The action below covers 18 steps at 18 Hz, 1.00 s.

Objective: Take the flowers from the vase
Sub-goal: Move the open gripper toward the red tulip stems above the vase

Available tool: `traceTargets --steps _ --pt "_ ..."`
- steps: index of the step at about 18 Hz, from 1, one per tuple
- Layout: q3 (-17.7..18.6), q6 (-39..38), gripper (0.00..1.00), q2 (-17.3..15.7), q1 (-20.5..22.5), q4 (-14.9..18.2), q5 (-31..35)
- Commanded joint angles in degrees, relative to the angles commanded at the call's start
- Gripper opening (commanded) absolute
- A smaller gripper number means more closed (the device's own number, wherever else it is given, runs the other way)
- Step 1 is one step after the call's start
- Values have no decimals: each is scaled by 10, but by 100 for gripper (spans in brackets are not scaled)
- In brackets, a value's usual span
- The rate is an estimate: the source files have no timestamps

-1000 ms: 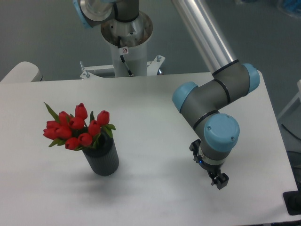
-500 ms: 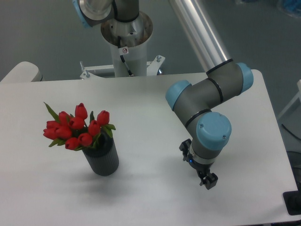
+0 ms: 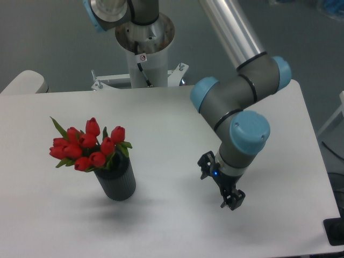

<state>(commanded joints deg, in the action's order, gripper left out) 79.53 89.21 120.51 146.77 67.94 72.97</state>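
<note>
Hand [image 3: 232,200], lower right, has rotated and shifted slightly left; finger spacing indiscernible; flowers [image 3: 86,145] untouched in vase [image 3: 117,181], left of frame: approach just beginning

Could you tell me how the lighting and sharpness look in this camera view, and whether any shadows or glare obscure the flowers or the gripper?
Camera view: soft, even light; the white table is bright but not blown out. Only a faint shadow lies beneath the vase. The flowers are reasonably sharp and glare-free. The gripper is small, dark and slightly soft, so its jaw state is unclear.
</note>
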Motion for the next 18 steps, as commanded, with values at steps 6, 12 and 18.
traceTargets --steps 6,12,18 --pt "88 -2 100 -77 25 19 -134" --pt "164 0 100 -127 13 11 -222" --pt "210 -2 100 -142 16 10 -330"
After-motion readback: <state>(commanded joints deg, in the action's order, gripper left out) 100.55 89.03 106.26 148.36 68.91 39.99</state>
